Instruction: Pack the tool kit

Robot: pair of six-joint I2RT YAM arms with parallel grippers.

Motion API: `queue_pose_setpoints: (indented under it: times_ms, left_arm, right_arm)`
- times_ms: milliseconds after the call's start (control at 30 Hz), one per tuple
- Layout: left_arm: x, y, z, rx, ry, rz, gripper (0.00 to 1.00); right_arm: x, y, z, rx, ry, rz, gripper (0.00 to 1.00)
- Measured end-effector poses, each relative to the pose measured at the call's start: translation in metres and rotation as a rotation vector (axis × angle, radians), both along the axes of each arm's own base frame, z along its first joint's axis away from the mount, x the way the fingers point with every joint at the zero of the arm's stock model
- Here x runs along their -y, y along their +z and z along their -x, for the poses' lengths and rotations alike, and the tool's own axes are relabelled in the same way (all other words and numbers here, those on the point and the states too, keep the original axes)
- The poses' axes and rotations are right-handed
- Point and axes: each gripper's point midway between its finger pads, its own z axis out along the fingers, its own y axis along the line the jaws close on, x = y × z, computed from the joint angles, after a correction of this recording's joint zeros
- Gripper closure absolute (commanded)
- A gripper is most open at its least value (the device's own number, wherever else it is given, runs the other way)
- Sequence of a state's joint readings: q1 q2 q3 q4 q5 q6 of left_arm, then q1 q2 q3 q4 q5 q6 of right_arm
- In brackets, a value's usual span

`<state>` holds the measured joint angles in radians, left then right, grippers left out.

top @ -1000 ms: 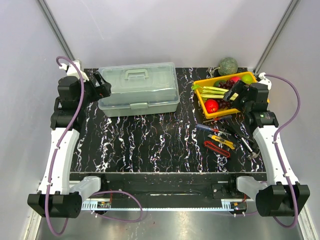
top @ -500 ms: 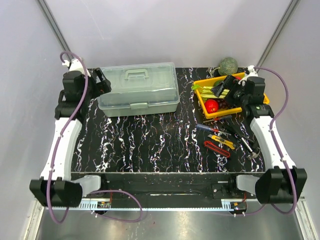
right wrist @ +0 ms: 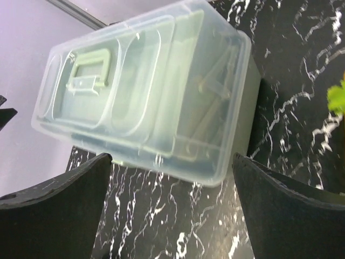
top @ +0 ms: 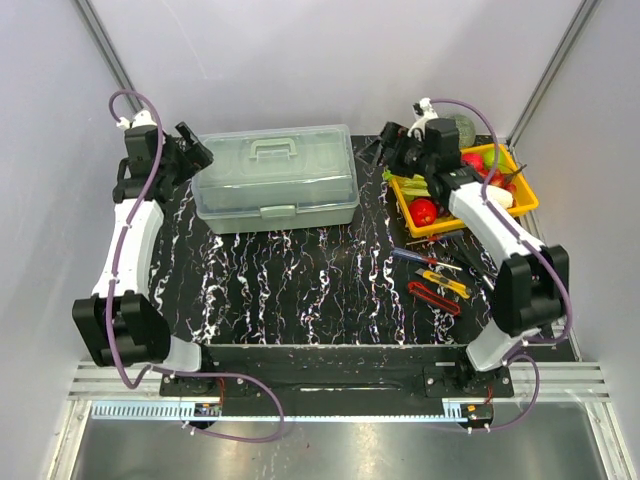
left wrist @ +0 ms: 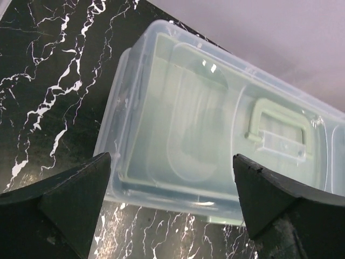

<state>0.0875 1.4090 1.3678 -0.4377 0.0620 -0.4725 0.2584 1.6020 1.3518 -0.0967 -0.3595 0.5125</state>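
Observation:
The tool kit's pale grey-green toolbox (top: 275, 180) stands shut at the back of the black marbled table, its clear lid and handle showing in the left wrist view (left wrist: 215, 135) and the right wrist view (right wrist: 145, 91). My left gripper (top: 195, 150) hangs open just off its left end (left wrist: 171, 162), with nothing between the fingers. My right gripper (top: 385, 140) hangs open off its right end (right wrist: 171, 159), also holding nothing. A red utility knife (top: 433, 297), a yellow utility knife (top: 443, 282), a screwdriver (top: 415, 257) and a hammer (top: 490, 280) lie loose at the right.
An orange-yellow tray (top: 440, 228) of fruit and vegetables sits at the back right, under my right forearm. A round green vegetable (top: 462, 127) lies behind it. Grey walls close in the table on the back and both sides.
My right gripper has swung left from above the fruit tray to the toolbox's right end. My left gripper has shifted back and down beside the left end. Both stayed open.

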Motion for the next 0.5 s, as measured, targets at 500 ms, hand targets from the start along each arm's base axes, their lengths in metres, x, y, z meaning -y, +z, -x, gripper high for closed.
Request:
queue_pose_setpoints:
  times_ms: [500]
  left_arm:
    - [0.003, -0.029, -0.049, 0.046, -0.118, 0.118, 0.01]
  right_arm:
    - [-0.038, -0.049, -0.071, -0.04, 0.043, 0.083, 0.21]
